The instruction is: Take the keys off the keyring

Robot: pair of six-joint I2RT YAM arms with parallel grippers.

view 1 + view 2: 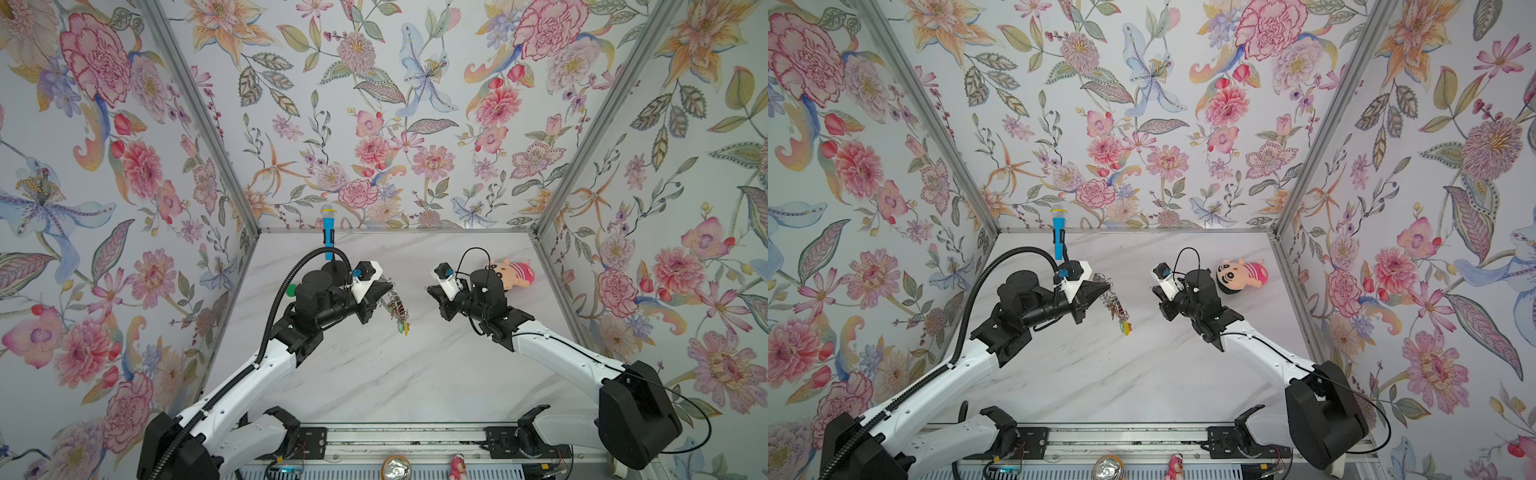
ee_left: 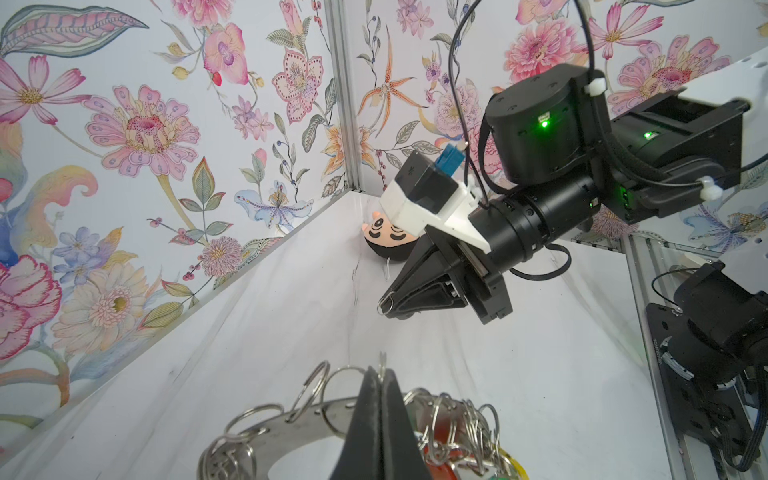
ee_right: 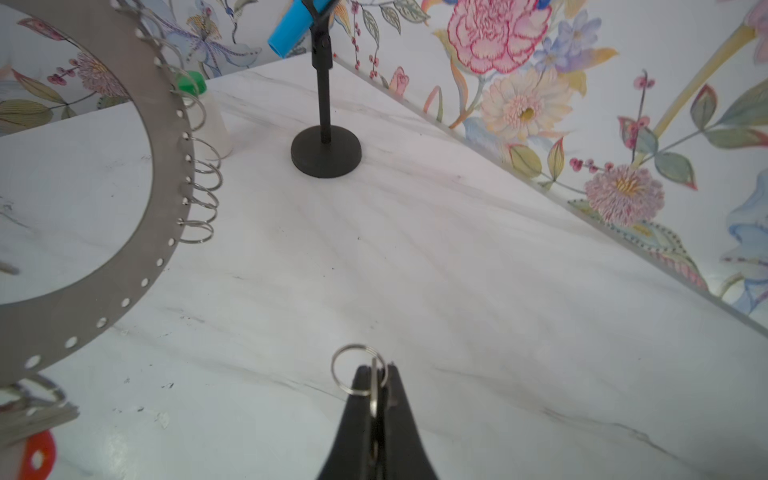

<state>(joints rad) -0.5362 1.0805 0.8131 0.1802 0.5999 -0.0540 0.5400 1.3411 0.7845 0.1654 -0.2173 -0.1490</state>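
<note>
Three walls stand around the white surface (image 1: 395,374). They all wear paper with big flowers, pink, orange and blue, and green leaves. The left wall (image 1: 83,208) is out past the left hand (image 1: 390,286). The right wall (image 1: 685,208) is out past the right hand (image 1: 429,289). The back wall (image 1: 374,124) is far ahead of both hands. Shiny grey strips (image 1: 199,116) run up the corners. The surface has thin grey lines like marble. Small dark specks (image 3: 168,385) on it may be dirt. The light is soft and even.
</note>
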